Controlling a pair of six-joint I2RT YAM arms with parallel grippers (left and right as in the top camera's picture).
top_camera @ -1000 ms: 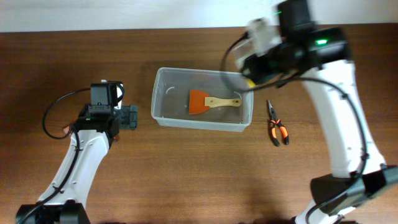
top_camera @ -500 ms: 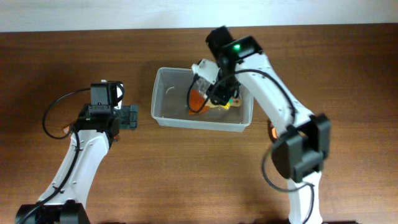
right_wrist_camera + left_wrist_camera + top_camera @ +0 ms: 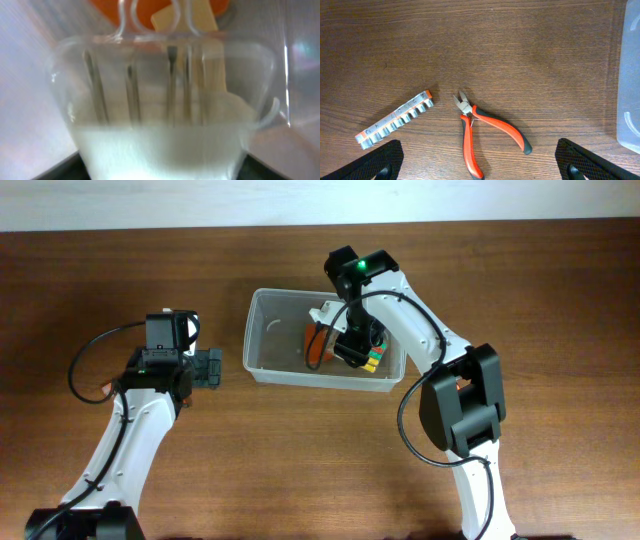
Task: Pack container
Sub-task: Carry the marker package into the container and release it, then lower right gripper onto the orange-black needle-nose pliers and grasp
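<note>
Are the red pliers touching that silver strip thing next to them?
Apart. The left wrist view shows a gap of bare table between the nose of the red pliers and the near end of the silver socket strip.

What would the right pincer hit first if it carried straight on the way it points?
Probably the orange scraper lying in the container: the right pincer points down into it, and the wooden handle shows beyond the clear case it is letting go of. Depth is unclear.
</note>
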